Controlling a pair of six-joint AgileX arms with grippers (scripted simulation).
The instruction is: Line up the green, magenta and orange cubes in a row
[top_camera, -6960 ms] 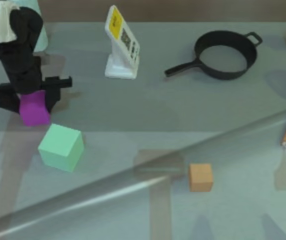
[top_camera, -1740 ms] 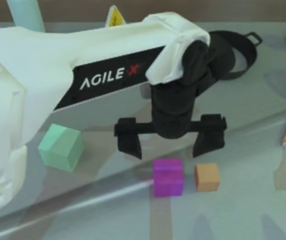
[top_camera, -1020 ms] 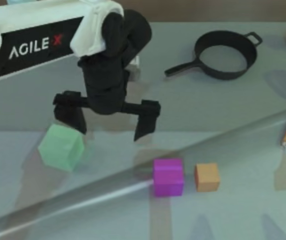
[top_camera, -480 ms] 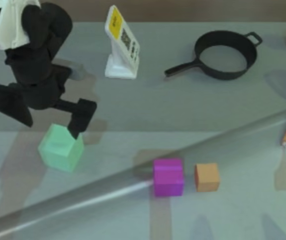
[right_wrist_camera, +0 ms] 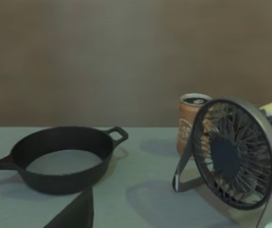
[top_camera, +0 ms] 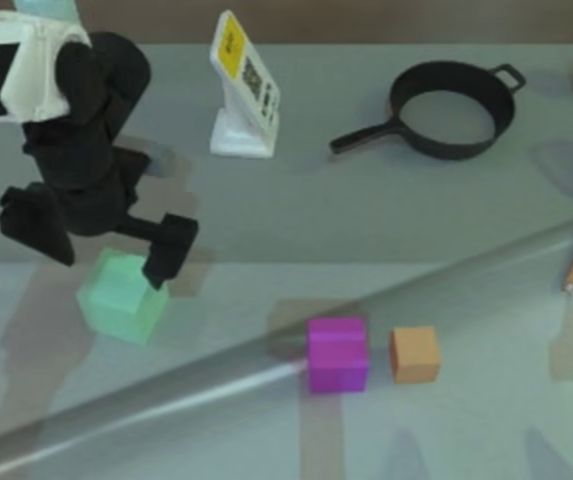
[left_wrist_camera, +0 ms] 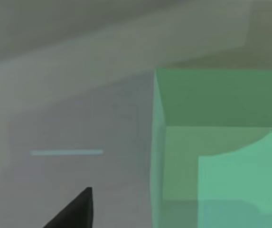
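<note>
Now your left gripper (top_camera: 100, 238) has dropped a touch lower over the green cube (top_camera: 121, 296) since half a second ago, fingers spread wide, one fingertip (top_camera: 161, 268) at the cube's far top edge, nothing held. The magenta cube (top_camera: 337, 354) already sits just left of the orange cube (top_camera: 414, 354), set down there about two seconds back, so the pair is done. Green stays well to the left of the magenta cube, off the row. Likely next: close on green, carry it beside magenta. Your right arm is parked out of the top view, its wrist camera facing the black pan (right_wrist_camera: 60, 157); can't tell its fingers.
</note>
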